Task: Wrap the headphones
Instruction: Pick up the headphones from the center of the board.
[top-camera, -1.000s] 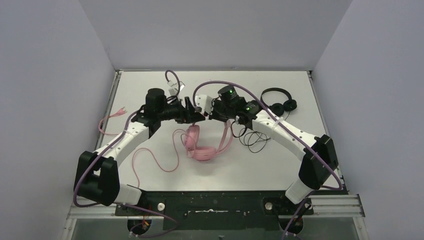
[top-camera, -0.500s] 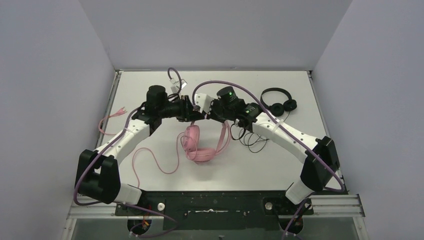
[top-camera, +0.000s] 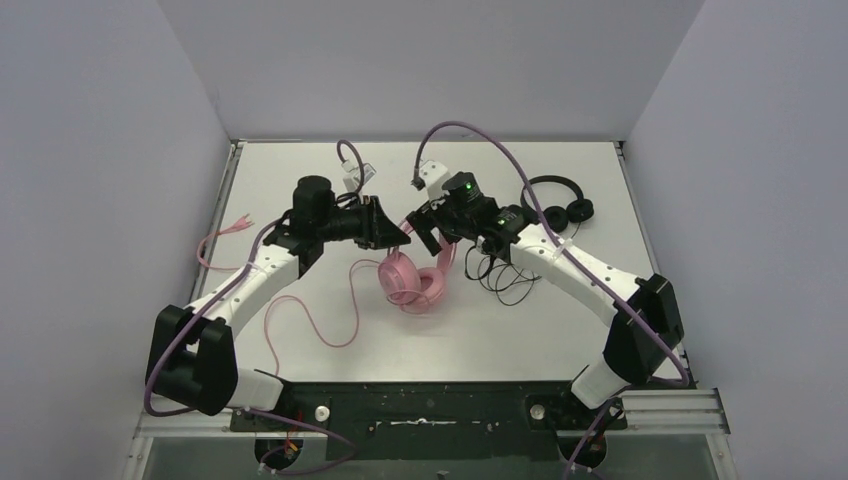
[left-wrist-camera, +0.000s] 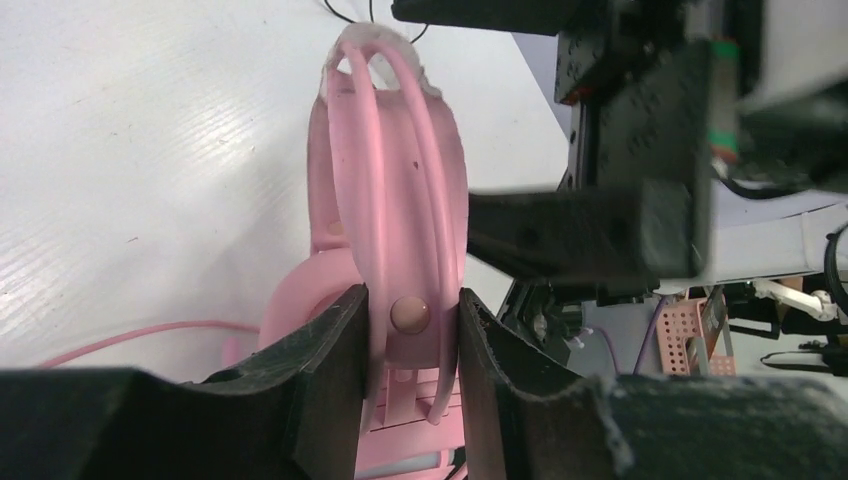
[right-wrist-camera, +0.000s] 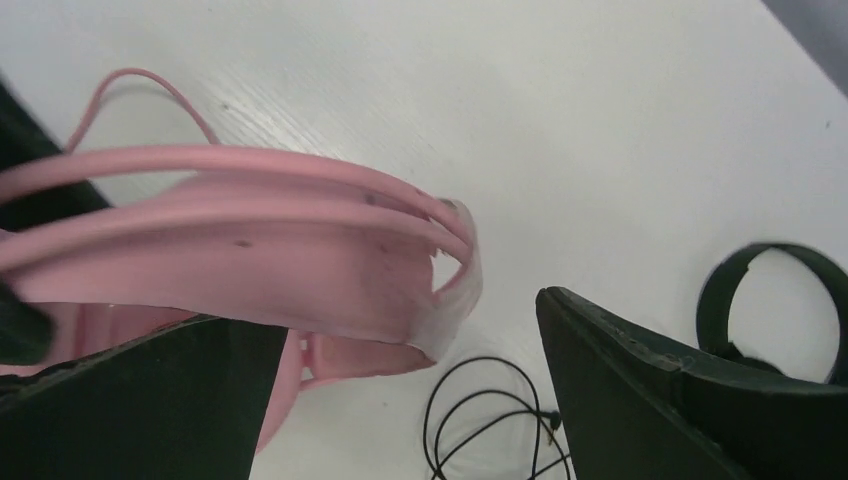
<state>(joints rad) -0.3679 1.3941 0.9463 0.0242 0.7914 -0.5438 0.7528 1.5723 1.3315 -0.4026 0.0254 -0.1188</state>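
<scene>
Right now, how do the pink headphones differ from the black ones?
The pink headphones are bulky and padded; the black headphones are slim. The pink headphones are pinched by the left arm's fingers; the black headphones lie untouched on the table. The pink cable and the black cable both lie loose, unwrapped.

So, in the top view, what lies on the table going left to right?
Pink cable → pink headphones → thin black cable → black headphones.
</scene>
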